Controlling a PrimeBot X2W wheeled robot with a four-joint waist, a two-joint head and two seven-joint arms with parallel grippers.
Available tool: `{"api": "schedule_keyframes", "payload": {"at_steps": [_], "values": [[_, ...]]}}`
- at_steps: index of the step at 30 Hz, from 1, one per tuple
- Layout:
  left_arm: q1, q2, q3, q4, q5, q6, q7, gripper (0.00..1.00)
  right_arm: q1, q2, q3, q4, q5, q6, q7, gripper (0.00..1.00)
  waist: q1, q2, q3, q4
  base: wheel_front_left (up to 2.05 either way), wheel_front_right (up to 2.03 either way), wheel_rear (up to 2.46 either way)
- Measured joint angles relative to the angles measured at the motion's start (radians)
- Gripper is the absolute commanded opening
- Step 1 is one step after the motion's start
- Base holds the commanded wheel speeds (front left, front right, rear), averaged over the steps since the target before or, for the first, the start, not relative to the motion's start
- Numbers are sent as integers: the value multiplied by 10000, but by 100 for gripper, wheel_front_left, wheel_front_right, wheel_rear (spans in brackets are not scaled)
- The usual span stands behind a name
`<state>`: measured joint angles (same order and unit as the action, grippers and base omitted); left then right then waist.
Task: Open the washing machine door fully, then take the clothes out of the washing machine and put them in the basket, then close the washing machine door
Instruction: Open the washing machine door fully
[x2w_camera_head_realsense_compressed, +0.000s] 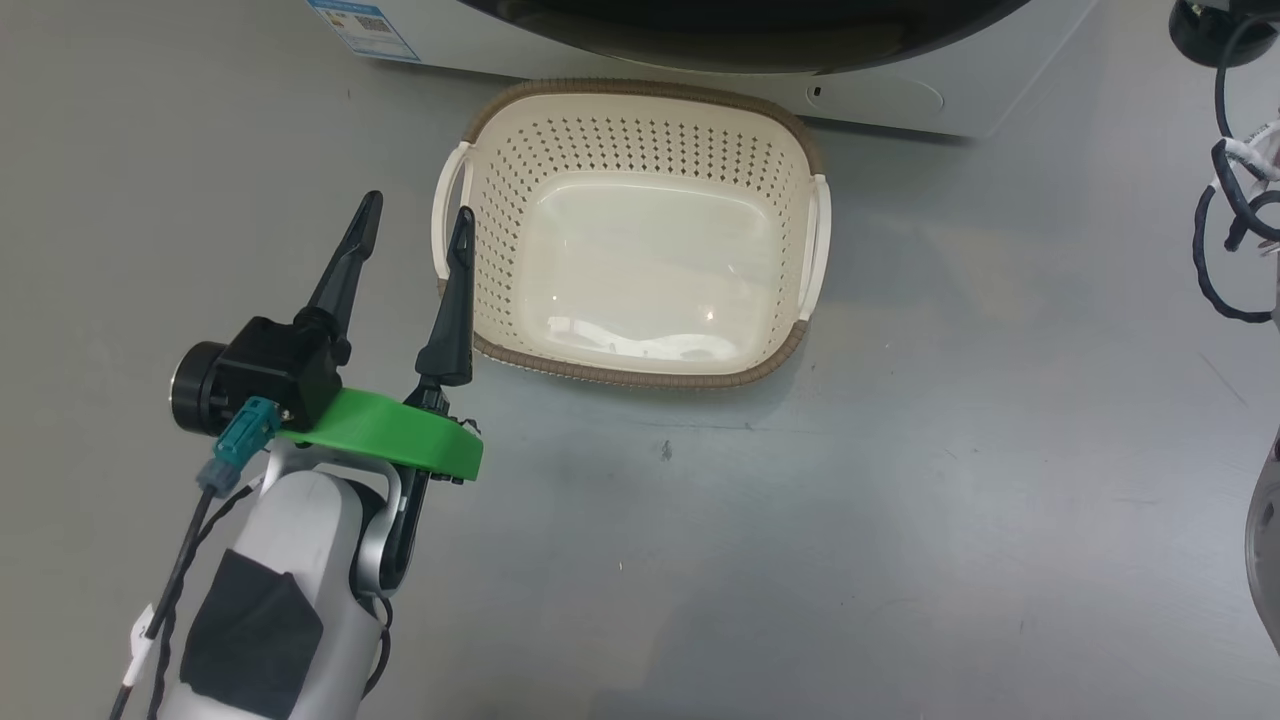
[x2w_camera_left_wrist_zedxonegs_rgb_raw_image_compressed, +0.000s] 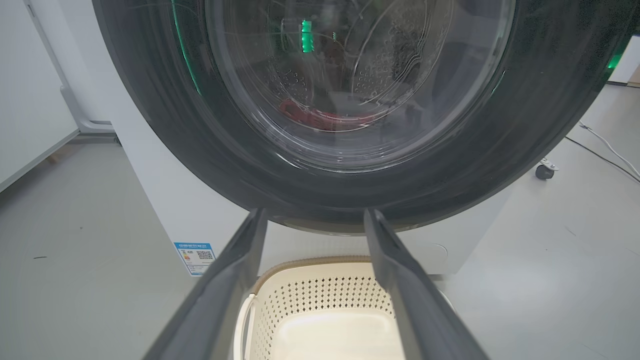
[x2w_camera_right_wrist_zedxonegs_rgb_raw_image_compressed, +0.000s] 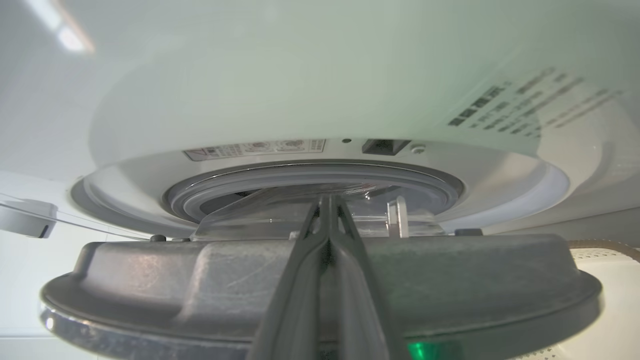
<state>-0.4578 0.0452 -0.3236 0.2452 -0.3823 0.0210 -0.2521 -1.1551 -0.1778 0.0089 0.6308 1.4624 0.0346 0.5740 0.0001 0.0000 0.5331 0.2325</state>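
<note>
The washing machine (x2w_camera_head_realsense_compressed: 900, 100) stands at the top of the head view, its door (x2w_camera_left_wrist_zedxonegs_rgb_raw_image_compressed: 150, 125) showing a glossy black rim and a glass bowl. Red clothes (x2w_camera_left_wrist_zedxonegs_rgb_raw_image_compressed: 320, 117) lie in the drum behind the glass. The cream basket (x2w_camera_head_realsense_compressed: 620, 375) sits on the floor in front of the machine with nothing in it. My left gripper (x2w_camera_head_realsense_compressed: 420, 208) hovers open beside the basket's left handle, and it faces the door (x2w_camera_left_wrist_zedxonegs_rgb_raw_image_compressed: 316, 215). My right gripper (x2w_camera_right_wrist_zedxonegs_rgb_raw_image_compressed: 327, 200) is shut, its tips in the gap between the door's grey inner frame (x2w_camera_right_wrist_zedxonegs_rgb_raw_image_compressed: 150, 270) and the gasket (x2w_camera_right_wrist_zedxonegs_rgb_raw_image_compressed: 310, 172).
A blue label (x2w_camera_head_realsense_compressed: 365, 25) marks the machine's lower corner. Black cables (x2w_camera_head_realsense_compressed: 1230, 200) hang at the right edge. A caster wheel (x2w_camera_left_wrist_zedxonegs_rgb_raw_image_compressed: 544, 171) and a cord lie on the floor to the machine's right. A white panel (x2w_camera_left_wrist_zedxonegs_rgb_raw_image_compressed: 30, 100) stands to its left.
</note>
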Motion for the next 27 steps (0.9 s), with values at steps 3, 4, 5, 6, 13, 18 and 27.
{"api": "schedule_keyframes", "payload": {"at_steps": [3,4,5,6,13,18,27], "values": [[3,0,21,31,29,2,0,100,121,31,13,121,150,142,238,0,0,0,-111,-41,0,0,0],[7,-6,46,33,31,2,0,100,174,42,27,153,167,174,322,0,0,0,-153,-56,0,0,0],[9,-6,56,42,31,2,0,100,211,59,42,192,182,194,376,0,0,0,-194,-71,0,0,0],[12,-6,54,52,40,2,0,100,250,86,59,222,222,215,449,0,0,0,-237,-87,0,0,0],[39,-10,77,123,48,2,0,100,632,257,150,443,416,439,853,0,0,0,-553,-186,0,0,0],[119,-12,63,240,58,2,0,100,941,299,174,514,541,570,1034,0,0,0,-769,-219,0,0,0],[595,-15,100,504,59,2,0,100,1812,493,221,746,779,700,1313,0,0,0,-1400,-261,0,0,0]]}}
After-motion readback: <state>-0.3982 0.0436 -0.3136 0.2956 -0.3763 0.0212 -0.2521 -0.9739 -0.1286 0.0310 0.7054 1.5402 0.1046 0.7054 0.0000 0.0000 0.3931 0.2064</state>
